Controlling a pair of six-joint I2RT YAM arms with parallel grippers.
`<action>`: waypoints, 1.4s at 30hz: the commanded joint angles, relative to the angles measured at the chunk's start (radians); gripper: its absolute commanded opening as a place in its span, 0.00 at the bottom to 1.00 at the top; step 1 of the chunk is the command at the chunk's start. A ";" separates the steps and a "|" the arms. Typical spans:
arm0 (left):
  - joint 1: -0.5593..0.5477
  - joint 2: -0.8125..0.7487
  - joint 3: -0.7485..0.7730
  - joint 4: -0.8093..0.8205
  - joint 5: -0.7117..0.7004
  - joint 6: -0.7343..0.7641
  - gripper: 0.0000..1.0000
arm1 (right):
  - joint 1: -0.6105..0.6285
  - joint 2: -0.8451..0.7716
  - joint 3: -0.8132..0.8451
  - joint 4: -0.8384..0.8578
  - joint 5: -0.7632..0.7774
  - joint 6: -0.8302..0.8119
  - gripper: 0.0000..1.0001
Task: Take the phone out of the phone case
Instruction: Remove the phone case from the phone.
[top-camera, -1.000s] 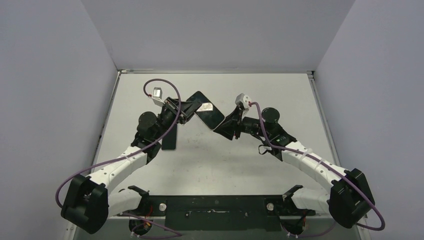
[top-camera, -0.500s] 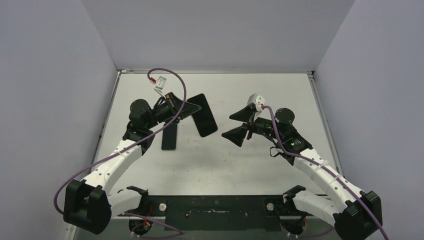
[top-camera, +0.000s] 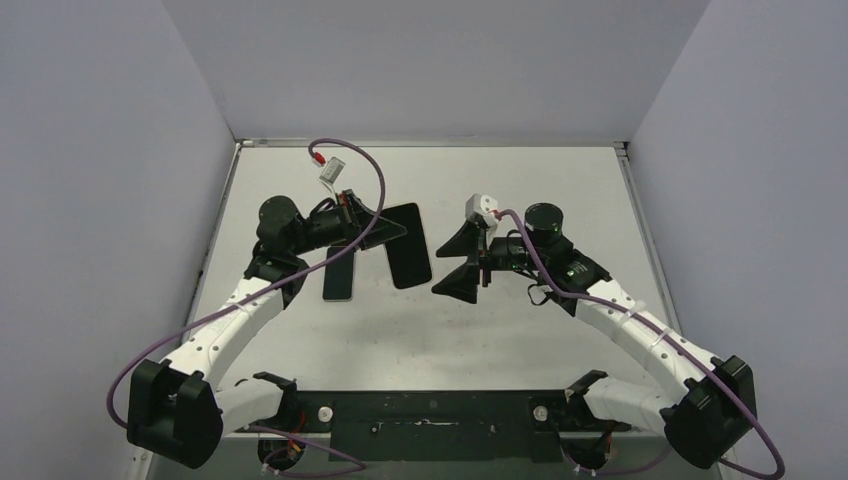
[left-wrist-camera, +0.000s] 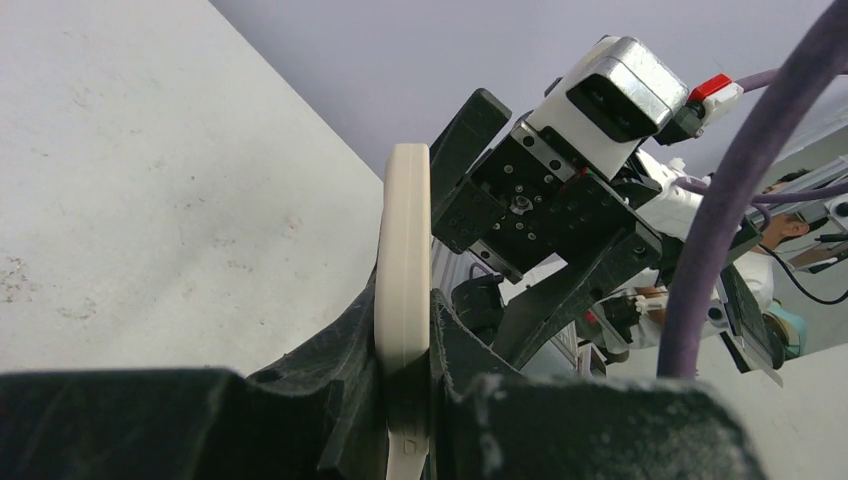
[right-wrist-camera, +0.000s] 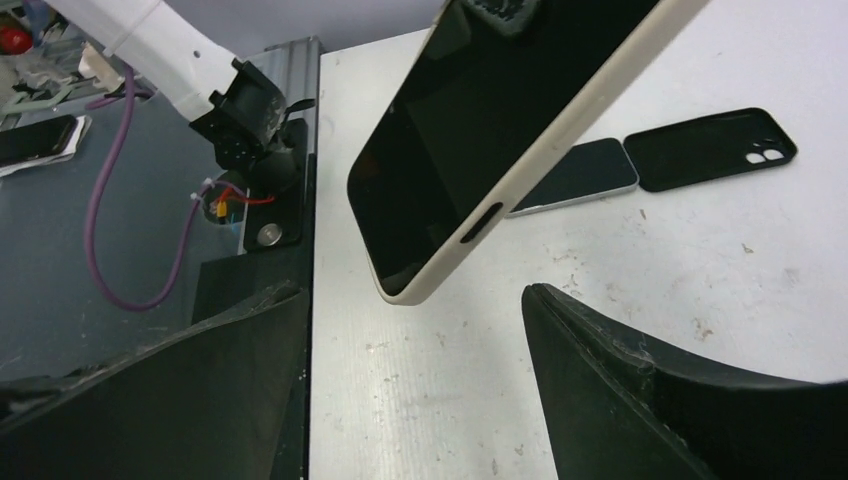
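Top external view: phone gripped edge-on in its case

Left of the phone (top-camera: 405, 245), a spare handset (top-camera: 338, 272) lay flat on the desk (top-camera: 520, 330); the right wrist view showed a loose black case (right-wrist-camera: 715, 148) end to end with it. The left hand (top-camera: 388, 228) was clamped on the phone's edge, holding it above the desk with its cream case (left-wrist-camera: 403, 250) fitted around it. Just right of the phone, the right hand (top-camera: 440, 272) had its fingers wide apart, clear of it.
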 joint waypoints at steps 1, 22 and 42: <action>-0.011 -0.003 0.071 0.140 0.050 -0.022 0.00 | 0.039 0.026 0.063 -0.041 -0.047 -0.083 0.78; -0.033 0.025 0.111 0.144 0.112 -0.024 0.00 | 0.076 0.080 0.110 -0.109 -0.110 -0.170 0.28; -0.060 0.073 0.129 0.191 0.216 -0.163 0.00 | 0.124 0.108 0.160 -0.266 0.114 -0.606 0.00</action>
